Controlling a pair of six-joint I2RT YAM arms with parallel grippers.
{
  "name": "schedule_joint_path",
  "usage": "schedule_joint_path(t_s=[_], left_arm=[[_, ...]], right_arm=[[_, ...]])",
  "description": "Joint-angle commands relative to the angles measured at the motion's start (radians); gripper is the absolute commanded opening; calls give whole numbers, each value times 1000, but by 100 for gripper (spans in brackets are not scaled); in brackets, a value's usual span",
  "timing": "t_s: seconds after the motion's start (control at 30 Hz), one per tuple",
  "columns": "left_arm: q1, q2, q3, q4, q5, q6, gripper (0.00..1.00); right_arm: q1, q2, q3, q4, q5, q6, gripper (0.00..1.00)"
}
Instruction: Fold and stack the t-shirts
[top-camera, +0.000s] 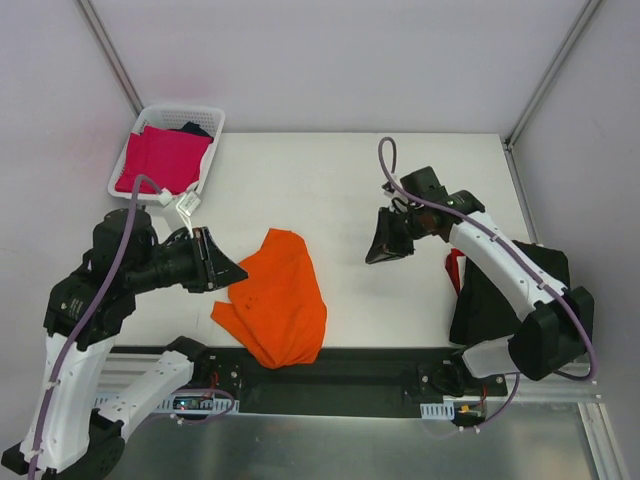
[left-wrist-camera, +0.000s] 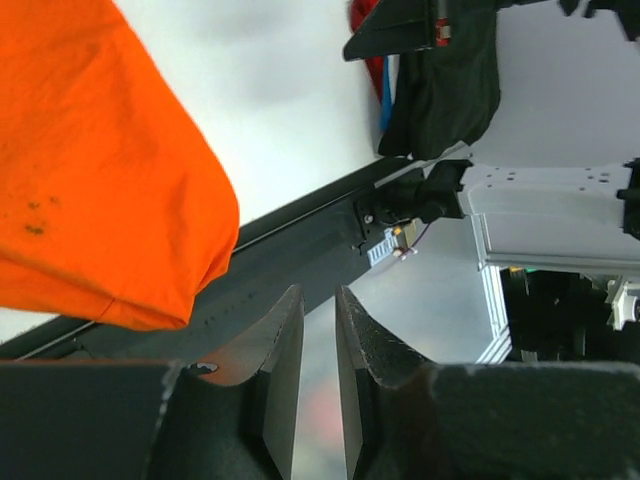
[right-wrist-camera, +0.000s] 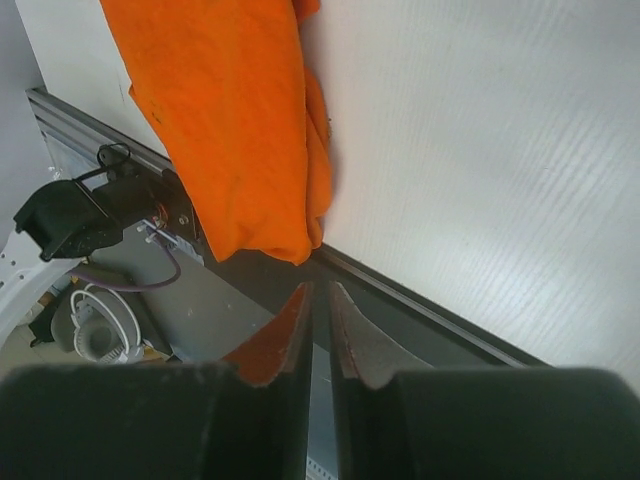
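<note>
Nearest, the orange t-shirt (top-camera: 275, 300) lay rumpled at the near edge of the desk (top-camera: 400, 180), its hem spilling over the black rail (top-camera: 380, 372), so it probably needed pulling back and spreading flat before any fold. Just left of it hovered the left gripper (left-wrist-camera: 318, 292), fingers a narrow gap apart and holding nothing, seemingly placed to take the shirt's left edge. Right of the shirt and well apart from it, the right gripper (right-wrist-camera: 320, 287) hung with fingers nearly together, also empty. At the near right sat a heap of black t-shirts (top-camera: 500, 300) with red trim. Far left, the white basket (top-camera: 180, 108) held a magenta t-shirt (top-camera: 160, 158), apparently awaiting its turn.
</note>
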Motion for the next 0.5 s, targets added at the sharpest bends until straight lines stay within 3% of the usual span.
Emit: schedule_joint_path(t_s=[0.0, 0.13, 0.2, 0.37, 0.47], left_arm=[[-8, 39, -104, -74, -55, 4, 19], [-8, 82, -282, -101, -173, -15, 13], [-8, 85, -354, -99, -227, -37, 4], [-6, 119, -451, -78, -388, -95, 3], [-6, 150, -478, -48, -414, -111, 3]], right_arm=[[69, 24, 17, 34, 24, 37, 14], [154, 78, 23, 26, 49, 49, 16], [192, 98, 19, 31, 60, 56, 18], [232, 164, 5, 83, 37, 90, 25], [238, 228, 45, 92, 5, 92, 29]])
